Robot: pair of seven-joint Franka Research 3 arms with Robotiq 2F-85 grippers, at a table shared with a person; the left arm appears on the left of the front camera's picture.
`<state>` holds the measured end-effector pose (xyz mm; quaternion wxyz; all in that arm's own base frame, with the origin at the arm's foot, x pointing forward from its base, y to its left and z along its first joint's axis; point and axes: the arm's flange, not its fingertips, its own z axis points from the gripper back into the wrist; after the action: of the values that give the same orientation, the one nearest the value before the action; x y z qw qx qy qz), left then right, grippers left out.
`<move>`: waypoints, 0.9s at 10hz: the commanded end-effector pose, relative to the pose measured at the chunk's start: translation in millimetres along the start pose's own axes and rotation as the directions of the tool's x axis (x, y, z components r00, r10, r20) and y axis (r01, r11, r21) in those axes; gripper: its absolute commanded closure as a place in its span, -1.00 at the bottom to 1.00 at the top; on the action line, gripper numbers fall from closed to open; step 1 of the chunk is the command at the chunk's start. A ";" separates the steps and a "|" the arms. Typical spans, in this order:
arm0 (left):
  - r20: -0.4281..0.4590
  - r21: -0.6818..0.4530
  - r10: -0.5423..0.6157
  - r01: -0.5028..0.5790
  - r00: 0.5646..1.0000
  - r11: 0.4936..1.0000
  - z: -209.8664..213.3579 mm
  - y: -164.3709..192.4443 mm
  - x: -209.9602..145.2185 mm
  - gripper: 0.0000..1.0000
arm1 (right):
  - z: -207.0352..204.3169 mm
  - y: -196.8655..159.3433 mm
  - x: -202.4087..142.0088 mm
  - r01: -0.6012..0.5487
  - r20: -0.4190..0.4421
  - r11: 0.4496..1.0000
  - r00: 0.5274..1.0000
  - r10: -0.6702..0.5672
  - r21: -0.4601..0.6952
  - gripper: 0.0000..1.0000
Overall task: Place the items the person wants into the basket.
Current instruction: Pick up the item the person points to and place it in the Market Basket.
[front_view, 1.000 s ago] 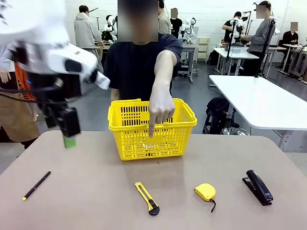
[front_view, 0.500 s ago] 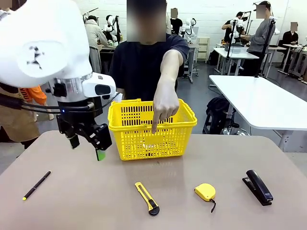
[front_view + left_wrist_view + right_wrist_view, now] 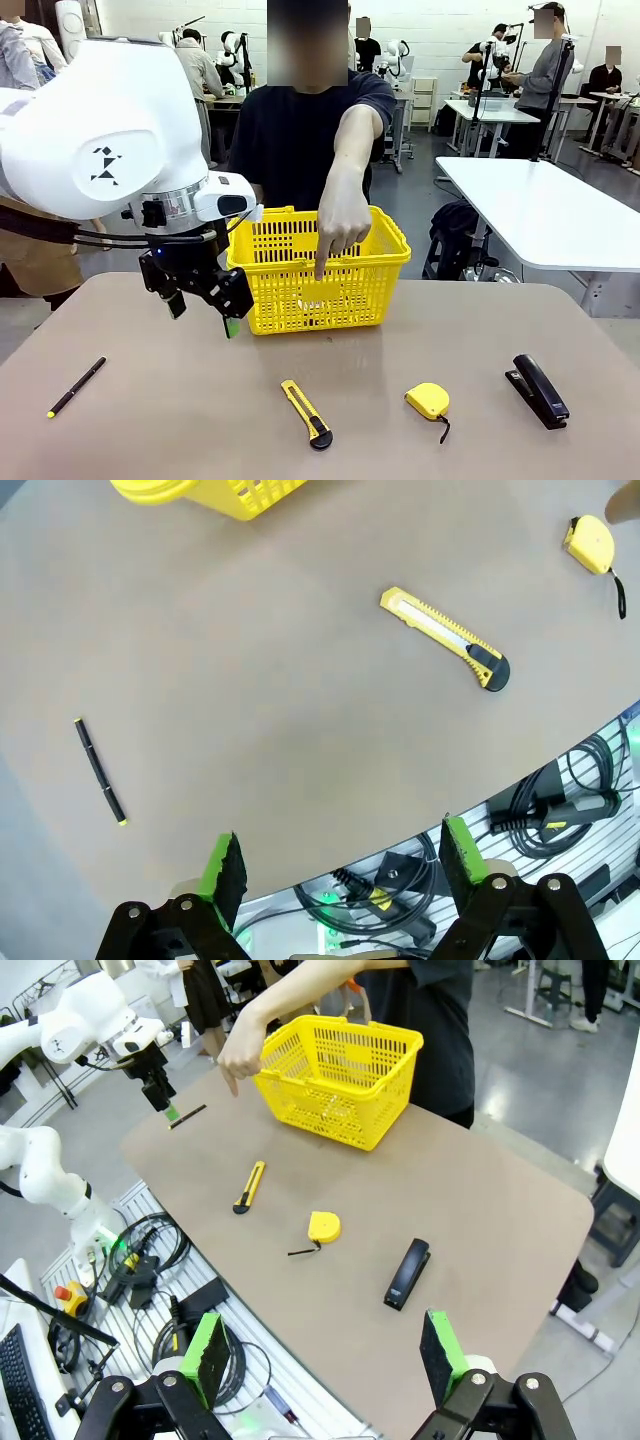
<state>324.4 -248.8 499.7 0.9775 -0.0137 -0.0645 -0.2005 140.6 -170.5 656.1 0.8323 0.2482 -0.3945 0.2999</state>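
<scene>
1. Along the near edge of the tabletop (image 3: 180,430), the utility knife (image 3: 306,413) lies at 6 o'clock. The tape measure (image 3: 428,401) is near it at 5, the stapler (image 3: 538,390) at 4 and the thin pen (image 3: 76,386) at 8.
2. The left end effector (image 3: 205,310) hovers at 10 o'clock, spread wide and empty. The right end effector (image 3: 323,1360) hangs high off the stapler's corner, equally wide and empty.
3. The basket (image 3: 318,265) stands at 12 o'clock, and the person's hand (image 3: 343,225) points downward at its near wall.
4. Risk: the finger's target is ambiguous, so the wrong item may be picked, with knife and tape measure being neighbours. The flat pen could make the fingertips scrape the tabletop.
5. From the front, the finger overlaps the basket. The right wrist view shows it beside the wall, aimed at the tabletop. The left wrist view shows pen and knife well apart.
</scene>
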 end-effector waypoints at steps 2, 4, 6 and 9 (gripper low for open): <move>0.002 0.007 -0.004 0.004 1.000 1.000 4.7 -1.0 -5.9 -1.00 | -0.7 -0.2 -0.5 -0.003 0.002 1.000 1.000 0.003 0.007 -1.00; 0.002 0.007 -0.004 0.004 1.000 1.000 4.7 -1.0 -5.9 -1.00 | -0.7 -0.2 -0.5 -0.003 0.002 1.000 1.000 0.003 0.007 -1.00; 0.002 0.007 -0.004 0.004 1.000 1.000 4.7 -1.0 -5.9 -1.00 | -0.7 -0.2 -0.5 -0.003 0.002 1.000 1.000 0.003 0.007 -1.00; 0.057 0.106 0.113 -0.118 0.992 0.987 -40.9 -35.7 7.8 -1.00 | -0.7 -0.2 -0.5 -0.003 0.002 1.000 1.000 0.003 0.007 -1.00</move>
<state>321.4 -264.8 483.6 0.9817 -0.0006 -0.0714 -0.1764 140.6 -170.5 656.1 0.8323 0.2482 -0.3945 0.2999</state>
